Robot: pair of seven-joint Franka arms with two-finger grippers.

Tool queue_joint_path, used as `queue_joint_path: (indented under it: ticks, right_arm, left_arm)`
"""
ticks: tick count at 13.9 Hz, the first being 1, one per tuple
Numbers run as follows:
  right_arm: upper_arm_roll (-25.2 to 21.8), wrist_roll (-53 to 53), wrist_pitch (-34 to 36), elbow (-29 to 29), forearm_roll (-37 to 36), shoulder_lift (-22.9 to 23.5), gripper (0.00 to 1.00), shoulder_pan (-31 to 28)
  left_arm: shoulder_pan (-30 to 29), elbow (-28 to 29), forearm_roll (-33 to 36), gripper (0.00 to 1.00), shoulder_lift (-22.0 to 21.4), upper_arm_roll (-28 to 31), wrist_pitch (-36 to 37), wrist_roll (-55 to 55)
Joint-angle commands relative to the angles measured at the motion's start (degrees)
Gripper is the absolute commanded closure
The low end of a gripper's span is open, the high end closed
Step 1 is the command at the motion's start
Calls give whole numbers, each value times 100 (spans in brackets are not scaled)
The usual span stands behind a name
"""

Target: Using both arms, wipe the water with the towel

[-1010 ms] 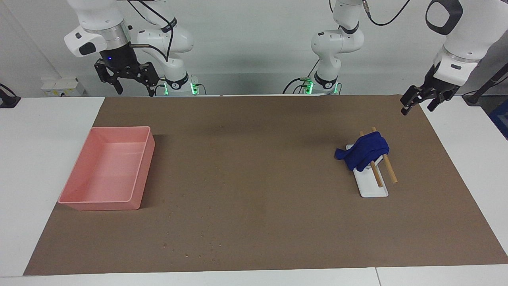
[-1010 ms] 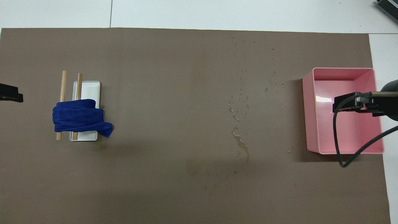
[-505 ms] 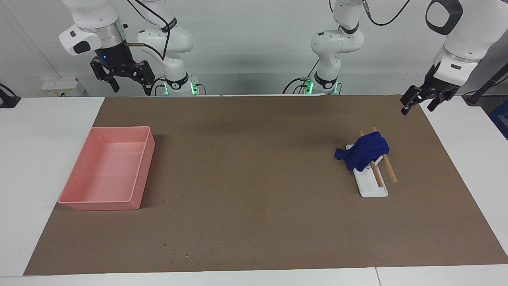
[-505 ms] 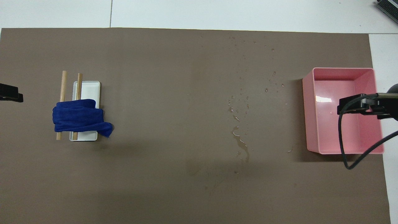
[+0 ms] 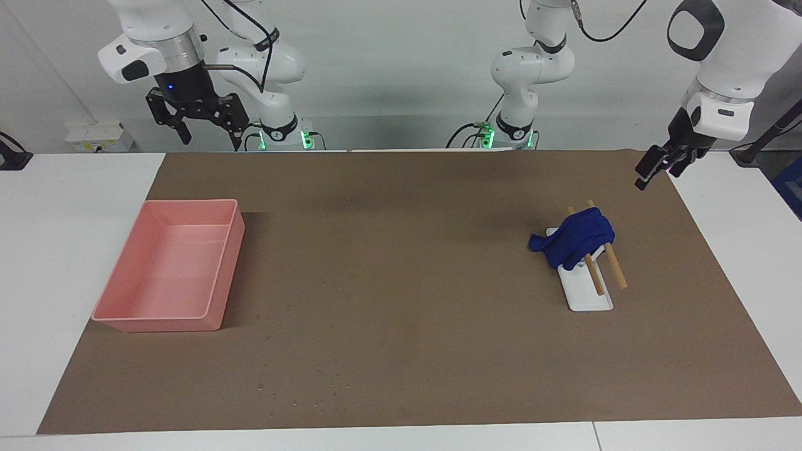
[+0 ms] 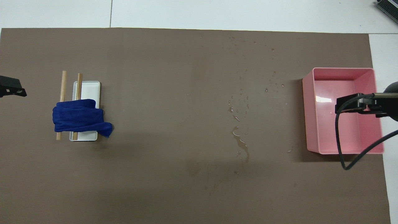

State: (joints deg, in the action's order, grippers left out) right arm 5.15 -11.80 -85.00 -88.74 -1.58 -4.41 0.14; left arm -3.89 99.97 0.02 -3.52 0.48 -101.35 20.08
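The blue towel [image 5: 573,241] lies bunched over two wooden sticks [image 5: 617,270] and a small white tray [image 5: 592,299] toward the left arm's end of the table; it also shows in the overhead view [image 6: 79,118]. Spilled water [image 6: 241,144] spreads in drops and a streak on the brown mat between the towel and the pink tray [image 6: 307,109]. My left gripper [image 5: 655,169] [image 6: 12,90] is open and empty, raised over the mat's edge beside the towel. My right gripper [image 5: 210,133] is open and empty, raised high over the pink tray [image 6: 343,105].
The pink tray [image 5: 229,275] stands toward the right arm's end of the table. The brown mat [image 5: 401,351] covers most of the white table. A black cable [image 6: 340,149] hangs from the right arm over the pink tray.
The left gripper has turned at the wrist and shifted slightly toward the towel. The right gripper has held still. The towel and the tray have not moved.
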Motion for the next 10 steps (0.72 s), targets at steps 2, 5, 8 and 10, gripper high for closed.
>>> queue_joint_path:
  ticks: [2,5,8,10]
  right_arm:
    - [30,170,27,111,-167,107,0,21]
    - [30,170,18,59,-158,80,0,21]
    - [30,161,1,23,-149,54,0,21]
    - [30,135,-8,-20,-141,45,0,21]
  left_arm:
    - [125,1085,121,0,-579,5,-675,1960]
    - [370,1375,77,0,-580,-4,-876,3699]
    - [512,1858,77,0,-580,5,-1429,5177]
    - [433,2043,60,0,-527,5,-1693,5427]
